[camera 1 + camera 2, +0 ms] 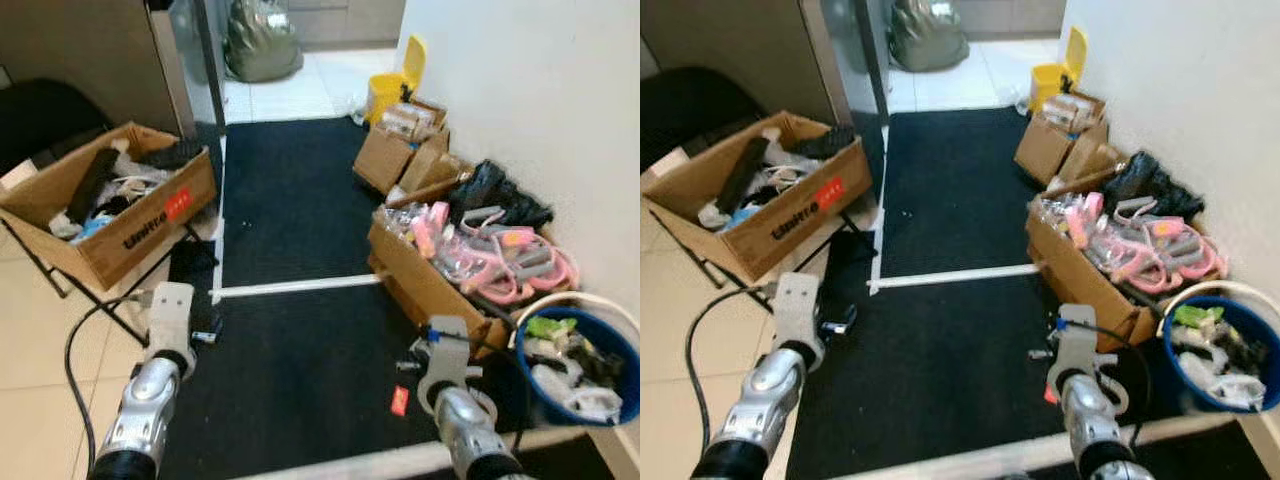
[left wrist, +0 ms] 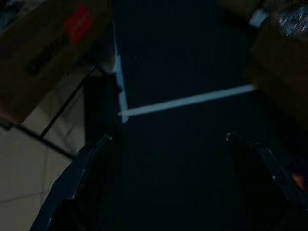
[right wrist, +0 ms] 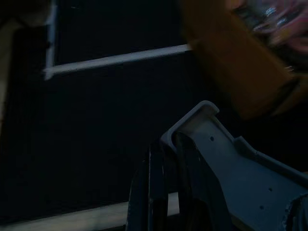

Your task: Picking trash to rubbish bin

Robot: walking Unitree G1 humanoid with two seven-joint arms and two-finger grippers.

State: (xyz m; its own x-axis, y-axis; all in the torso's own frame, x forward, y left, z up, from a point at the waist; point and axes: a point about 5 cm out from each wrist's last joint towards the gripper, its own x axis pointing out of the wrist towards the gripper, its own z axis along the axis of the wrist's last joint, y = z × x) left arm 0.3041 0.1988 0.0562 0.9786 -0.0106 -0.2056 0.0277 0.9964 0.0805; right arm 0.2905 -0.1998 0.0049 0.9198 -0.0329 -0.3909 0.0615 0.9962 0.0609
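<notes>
A small red scrap (image 1: 399, 401) lies on the black mat (image 1: 300, 200), just left of my right arm (image 1: 462, 415). The blue rubbish bin (image 1: 612, 332) stands at the right by the wall and holds white and green trash. My right gripper (image 3: 168, 142) is shut on a light grey plastic piece and hangs low over the mat beside a cardboard box. In the dark left wrist view, my left gripper (image 2: 168, 144) is open, its fingers wide apart above the mat near a white tape line (image 2: 187, 100). The left arm (image 1: 150, 390) hangs at the mat's left edge.
A cardboard box of clutter (image 1: 110, 200) sits on a folding stand at the left. A box of pink items (image 1: 430, 280) and more boxes (image 1: 400, 150) line the right wall. A yellow pedal bin (image 1: 390, 90) and a grey bag (image 1: 262, 40) are farther back.
</notes>
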